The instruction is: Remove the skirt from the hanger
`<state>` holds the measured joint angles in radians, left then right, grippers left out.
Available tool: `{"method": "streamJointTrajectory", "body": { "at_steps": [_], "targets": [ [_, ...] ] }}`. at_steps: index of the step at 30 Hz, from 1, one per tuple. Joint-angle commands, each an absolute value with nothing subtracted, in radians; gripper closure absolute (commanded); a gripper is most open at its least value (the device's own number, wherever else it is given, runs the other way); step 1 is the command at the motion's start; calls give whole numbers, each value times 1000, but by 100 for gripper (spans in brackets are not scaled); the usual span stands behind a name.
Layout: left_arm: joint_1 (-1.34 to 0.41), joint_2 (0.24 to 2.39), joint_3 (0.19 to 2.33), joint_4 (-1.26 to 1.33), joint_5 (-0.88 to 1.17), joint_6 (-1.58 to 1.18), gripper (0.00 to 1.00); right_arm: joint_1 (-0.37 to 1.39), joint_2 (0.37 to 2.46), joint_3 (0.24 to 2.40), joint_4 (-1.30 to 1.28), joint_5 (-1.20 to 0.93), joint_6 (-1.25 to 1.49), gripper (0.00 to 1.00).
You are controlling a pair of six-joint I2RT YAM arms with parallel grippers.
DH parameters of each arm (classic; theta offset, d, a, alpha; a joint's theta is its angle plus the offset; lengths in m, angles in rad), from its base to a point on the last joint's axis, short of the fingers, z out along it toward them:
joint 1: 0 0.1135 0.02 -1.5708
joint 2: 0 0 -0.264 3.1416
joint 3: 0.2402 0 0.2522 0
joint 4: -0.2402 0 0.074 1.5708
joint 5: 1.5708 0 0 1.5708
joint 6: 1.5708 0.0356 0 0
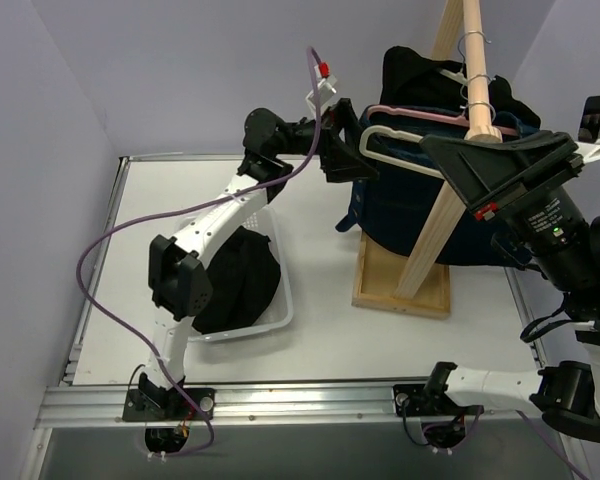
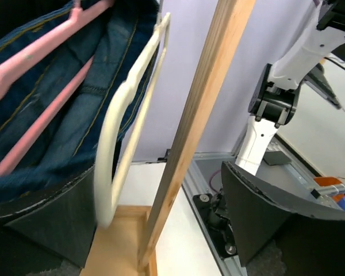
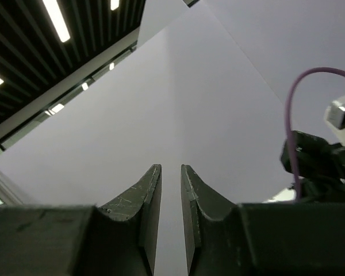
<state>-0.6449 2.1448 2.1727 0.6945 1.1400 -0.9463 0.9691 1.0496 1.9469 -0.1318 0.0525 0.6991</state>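
The black skirt [image 1: 238,280] lies crumpled in a white basket [image 1: 285,300] on the table's left half, off the hanger. The cream hanger [image 1: 392,152] [image 2: 112,149] hangs bare on the wooden rack and looks blurred in the left wrist view. My left gripper [image 1: 342,150] [image 2: 161,172] is raised at the hanger's left end, open wide, with the hanger's shoulder between its fingers [image 2: 46,224] untouched. My right gripper [image 1: 442,152] [image 3: 171,172] is held high near the camera, pointing at the wall. Its jaws stand a narrow slit apart with nothing between them.
A pink hanger [image 1: 420,113] [image 2: 40,52] carries a blue denim garment [image 1: 400,215] [image 2: 52,126] just behind the cream one. A black top [image 1: 420,75] hangs further back. The rack's slanted wooden post [image 1: 450,190] [image 2: 190,132] and base frame [image 1: 400,290] stand right of centre.
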Motion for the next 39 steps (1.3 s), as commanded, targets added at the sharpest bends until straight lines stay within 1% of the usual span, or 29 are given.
{"method": "streamJointTrajectory", "body": {
  "at_steps": [1,4,7,8,9,11,12,14,15,19,22,25,30,39],
  "targets": [
    [-568,1956,2061,602,1132,-704,9,965,1081,1971,-161,106,677,82],
    [-480,1878,1976,592,1089,-631,7,966,1092,1977,-173,109,669,81],
    [-417,1881,1968,591,1040,-617,7,966,1101,1973,-166,103,666,80],
    [-411,1891,2011,580,1008,-609,8,966,1104,1971,-161,97,663,81],
    [-407,1905,2044,513,985,-583,9,966,1106,1973,-160,97,660,80],
    [-413,1968,2136,457,980,-566,12,966,1114,1971,-158,92,654,80],
    [-420,2020,2228,425,986,-566,12,965,1115,1968,-158,94,650,80],
    [-443,2080,2333,375,992,-551,13,966,1115,1959,-156,95,644,81],
    [-449,2139,2441,306,996,-531,13,966,1114,1956,-152,97,643,81],
    [-462,2241,2584,281,1000,-534,13,966,1103,1939,-147,109,638,82],
    [-462,2295,2650,273,1002,-538,12,966,1104,1942,-150,115,630,83],
    [-460,2333,2698,278,1005,-552,10,966,1108,1947,-144,114,623,83],
    [-459,2350,2706,287,1006,-560,9,966,1114,1947,-133,109,618,85],
    [-482,2378,2703,376,1117,-641,10,966,1131,1945,-120,101,623,89]
  ]
}}
